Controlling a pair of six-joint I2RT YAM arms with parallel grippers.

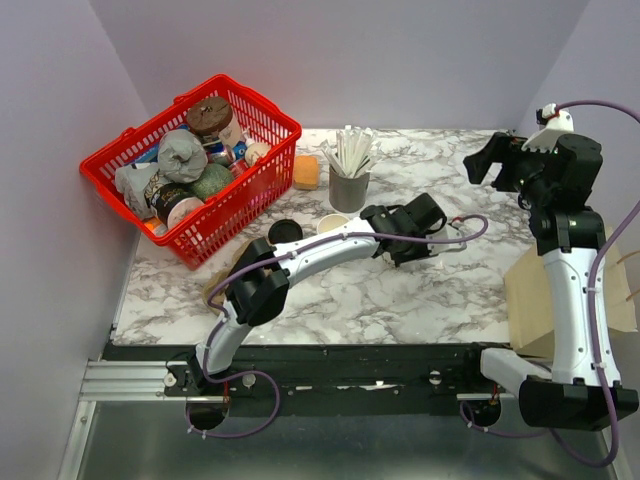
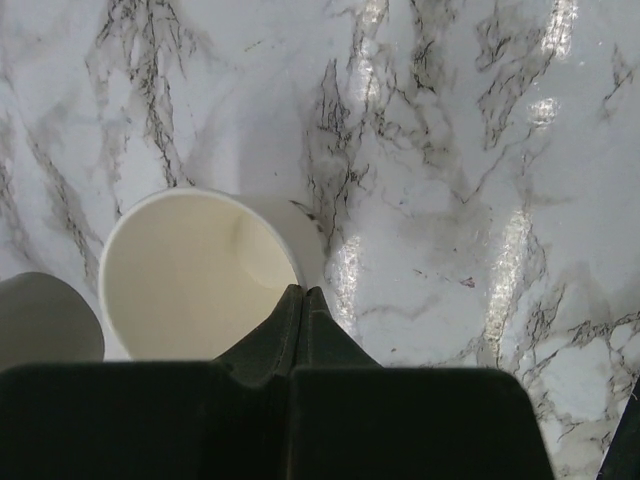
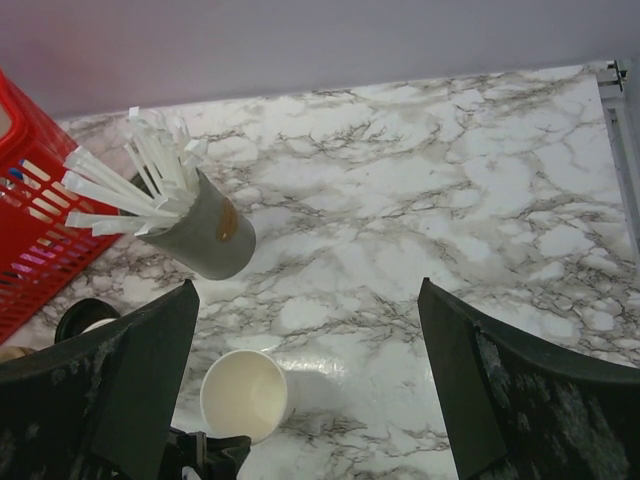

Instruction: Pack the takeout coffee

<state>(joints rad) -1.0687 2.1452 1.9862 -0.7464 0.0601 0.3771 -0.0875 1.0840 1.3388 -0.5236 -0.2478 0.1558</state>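
At frame centre stand one lidded takeout coffee [image 1: 285, 232] and one open paper cup [image 1: 332, 222]; the left pincer [image 2: 303, 292], extended beside that cup, is closed and empty; the right pincer [image 3: 307, 286], raised, gapes wide and empty.

The light is bright and even, falling from above, so the desk [image 1: 400, 290] carries only soft grey shadows. At the far left the red basket [image 1: 190, 165] glows oversaturated along its rim. In the left wrist view, white glare streaks the glossy marble on the right, and the left tool [image 2: 303, 295] is a dark, blurred mass. The right tool [image 3: 308, 300] is just as murky and soft near its lens, while the desk beyond stays sharp.
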